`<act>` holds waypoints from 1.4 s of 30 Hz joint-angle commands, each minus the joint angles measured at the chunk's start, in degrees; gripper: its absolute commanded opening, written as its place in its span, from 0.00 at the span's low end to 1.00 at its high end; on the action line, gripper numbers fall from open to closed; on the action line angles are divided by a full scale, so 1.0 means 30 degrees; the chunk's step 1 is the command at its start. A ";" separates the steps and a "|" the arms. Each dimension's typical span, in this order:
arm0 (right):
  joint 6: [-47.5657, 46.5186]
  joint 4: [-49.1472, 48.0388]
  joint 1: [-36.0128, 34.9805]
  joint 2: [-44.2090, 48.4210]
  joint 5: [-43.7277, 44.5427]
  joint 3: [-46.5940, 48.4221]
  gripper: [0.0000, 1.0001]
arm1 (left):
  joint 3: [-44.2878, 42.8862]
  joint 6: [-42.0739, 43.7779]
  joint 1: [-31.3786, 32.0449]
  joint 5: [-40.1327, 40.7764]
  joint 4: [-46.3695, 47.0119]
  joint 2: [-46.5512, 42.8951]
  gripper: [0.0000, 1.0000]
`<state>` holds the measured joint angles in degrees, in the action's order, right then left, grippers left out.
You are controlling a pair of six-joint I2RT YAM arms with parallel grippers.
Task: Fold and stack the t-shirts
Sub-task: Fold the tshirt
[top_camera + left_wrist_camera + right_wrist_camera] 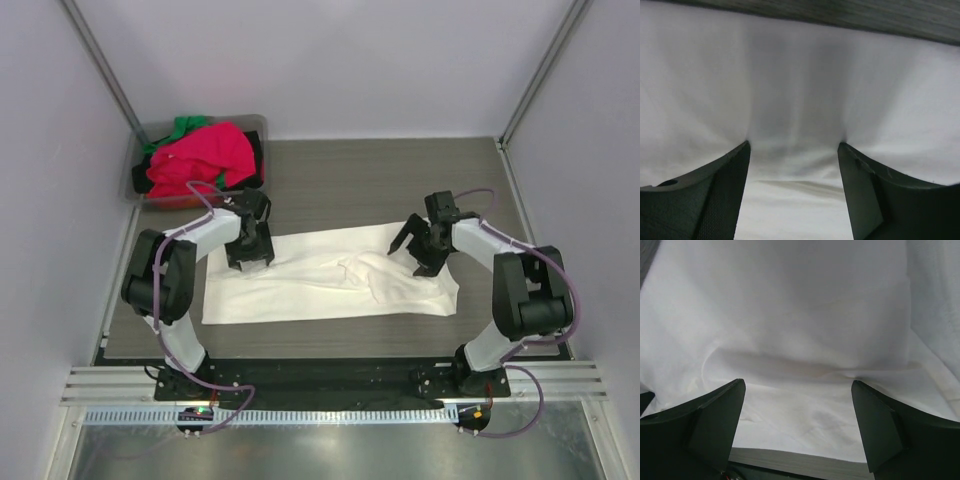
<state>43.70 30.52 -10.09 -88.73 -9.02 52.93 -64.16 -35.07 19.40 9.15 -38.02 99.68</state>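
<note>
A large cream-white t-shirt (320, 280) lies spread in a long band across the middle of the table. My left gripper (249, 252) is open, its fingertips pressed down on the shirt's far left part; the cloth (795, 90) fills the left wrist view. My right gripper (418, 250) is open over the shirt's far right part, where the cloth (805, 330) is rumpled, with the jaws wide apart. A bright pink-red t-shirt (200, 160), a green one (185, 126) and a dark one (258, 150) lie heaped in the bin.
A grey plastic bin (135, 185) stands at the far left corner of the dark wood-grain table (380, 180). White walls enclose the table on three sides. A metal rail (330, 385) runs along the near edge by the arm bases.
</note>
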 commanded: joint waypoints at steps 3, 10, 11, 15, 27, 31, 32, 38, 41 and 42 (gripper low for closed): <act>0.0287 -0.0975 0.2099 -0.2675 -0.0393 0.1369 0.94 | 0.0234 -0.0145 0.0243 -0.0793 -0.0217 0.1022 0.72; -0.0447 0.0279 0.3011 -0.8617 0.0458 0.8098 0.94 | 0.1258 -0.1520 0.1237 -0.1903 -0.0627 0.1344 0.72; -0.0476 0.0546 0.3011 -0.9468 0.0311 1.0488 0.94 | 0.1318 -0.2161 0.1529 -0.2167 -0.0627 0.1344 0.72; -0.0941 0.1746 0.2399 -1.4153 0.0076 1.7206 0.94 | 0.1669 -0.4529 0.3958 -0.4797 0.0331 0.1402 0.72; -0.0360 -0.1467 0.0609 -2.3481 -0.5312 2.9380 0.95 | 0.0646 -1.0605 0.9970 -0.9992 0.6024 0.3979 0.73; 0.0198 -0.3782 0.0141 -2.3598 -0.6074 2.9379 0.95 | -0.0289 -1.0810 1.0173 -1.0489 0.6287 0.4508 0.73; 0.0227 -0.3962 -0.0034 -2.3569 -0.6106 2.9495 0.96 | -0.0496 -1.0723 1.0233 -1.0490 0.6200 0.4479 0.73; 0.0286 -0.4666 -0.0329 -2.2662 -0.6952 3.0196 0.96 | -0.1581 -0.9787 1.0292 -0.8125 0.3273 0.2403 0.75; -0.0122 -0.4347 -0.0446 -2.1375 -0.6522 3.0754 0.97 | -0.2546 -0.8734 1.0467 -0.5875 0.1282 0.0645 0.77; -0.0472 -0.3851 -0.0475 -2.0849 -0.5791 3.0814 0.97 | -0.2810 -0.7860 1.0526 -0.5137 0.0320 0.0206 0.78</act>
<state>43.68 17.78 -10.90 -157.12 -27.29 142.23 -68.88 -64.31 50.61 -16.01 -27.70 107.00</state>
